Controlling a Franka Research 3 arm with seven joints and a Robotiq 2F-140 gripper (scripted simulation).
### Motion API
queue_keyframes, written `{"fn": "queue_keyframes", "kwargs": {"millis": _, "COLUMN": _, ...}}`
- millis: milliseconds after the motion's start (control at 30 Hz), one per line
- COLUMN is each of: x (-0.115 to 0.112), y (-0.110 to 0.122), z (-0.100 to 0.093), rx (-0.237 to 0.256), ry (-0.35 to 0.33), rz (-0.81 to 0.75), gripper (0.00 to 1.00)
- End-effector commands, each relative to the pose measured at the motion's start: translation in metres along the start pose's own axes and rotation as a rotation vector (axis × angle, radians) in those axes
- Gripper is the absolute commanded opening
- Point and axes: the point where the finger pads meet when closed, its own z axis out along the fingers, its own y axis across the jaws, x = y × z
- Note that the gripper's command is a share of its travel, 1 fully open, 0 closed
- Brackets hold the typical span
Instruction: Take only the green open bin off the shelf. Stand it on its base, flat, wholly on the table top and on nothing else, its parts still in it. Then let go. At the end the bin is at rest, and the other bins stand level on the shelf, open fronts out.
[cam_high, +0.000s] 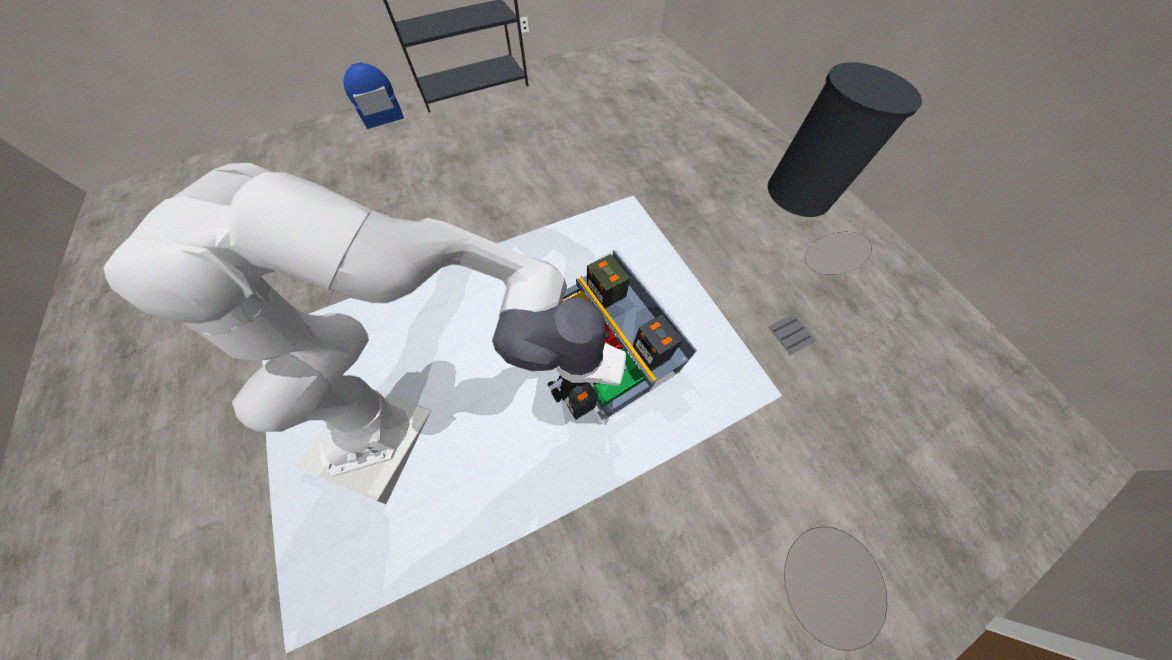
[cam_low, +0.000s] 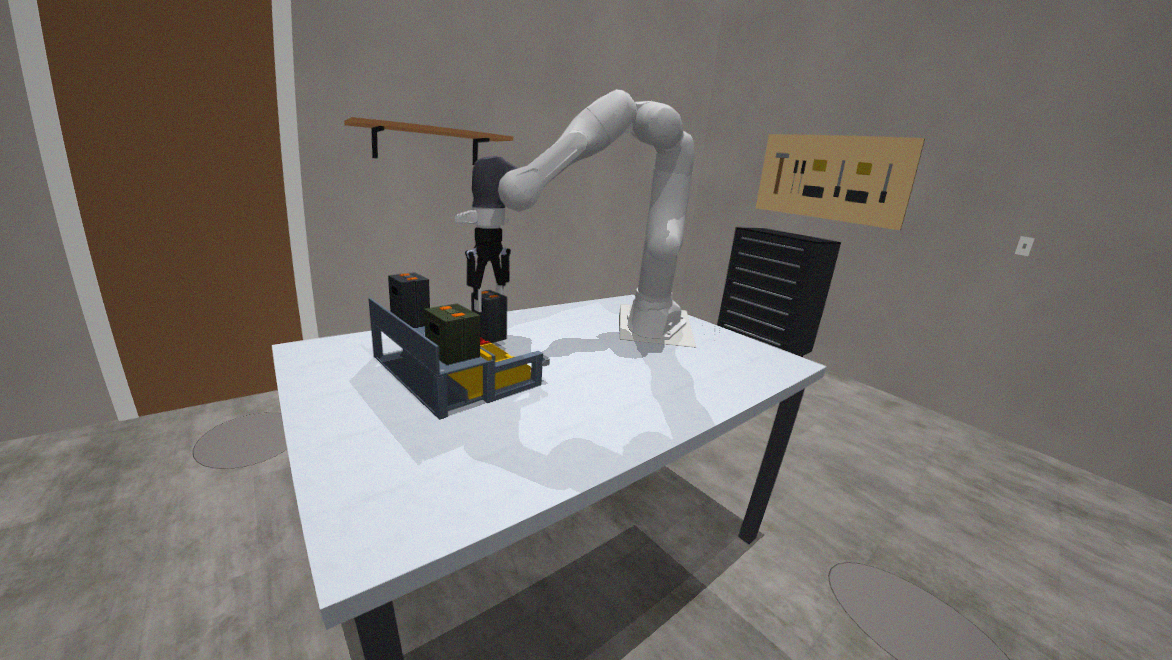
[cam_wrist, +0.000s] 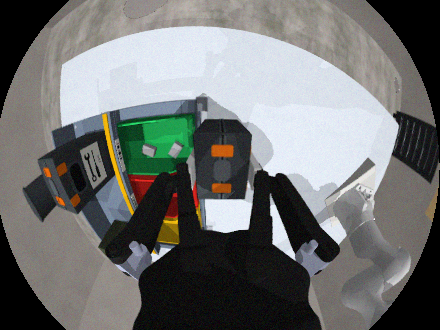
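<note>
The green open bin (cam_high: 622, 382) (cam_wrist: 150, 131) sits in the shelf (cam_low: 403, 337) (cam_wrist: 155, 108), at one end, with two grey parts inside. The red bin (cam_wrist: 142, 186) is beside it, then the yellow bin (cam_low: 512, 374) (cam_wrist: 170, 233). My gripper (cam_low: 488, 293) (cam_wrist: 221, 156) is open at a dark grey case (cam_high: 580, 401) (cam_low: 495, 318) (cam_wrist: 222, 134) with orange latches. The case is upright, just outside the green bin's open front. Whether the case's bottom touches the table top (cam_high: 328, 573) (cam_low: 369, 508) is hidden.
Another dark case (cam_high: 658, 341) (cam_low: 408, 300) (cam_wrist: 82, 172) and an olive case (cam_high: 607, 280) (cam_low: 452, 332) stand on the shelf's upper rear part. A yellow strip (cam_high: 616, 329) (cam_wrist: 112, 150) runs along the shelf between these cases and the bins.
</note>
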Motion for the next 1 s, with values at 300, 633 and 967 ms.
{"fn": "queue_keyframes", "kwargs": {"millis": 300, "x": 0.0052, "y": -0.006, "z": -0.0091, "rx": 0.015, "ry": 0.018, "rz": -0.004, "gripper": 0.0}}
{"fn": "queue_keyframes", "kwargs": {"millis": 633, "x": 0.0051, "y": -0.006, "z": -0.0091, "rx": 0.015, "ry": 0.018, "rz": -0.004, "gripper": 0.0}}
{"fn": "queue_keyframes", "kwargs": {"millis": 967, "x": 0.0012, "y": -0.0017, "z": -0.0026, "rx": 0.004, "ry": 0.005, "rz": -0.001, "gripper": 0.0}}
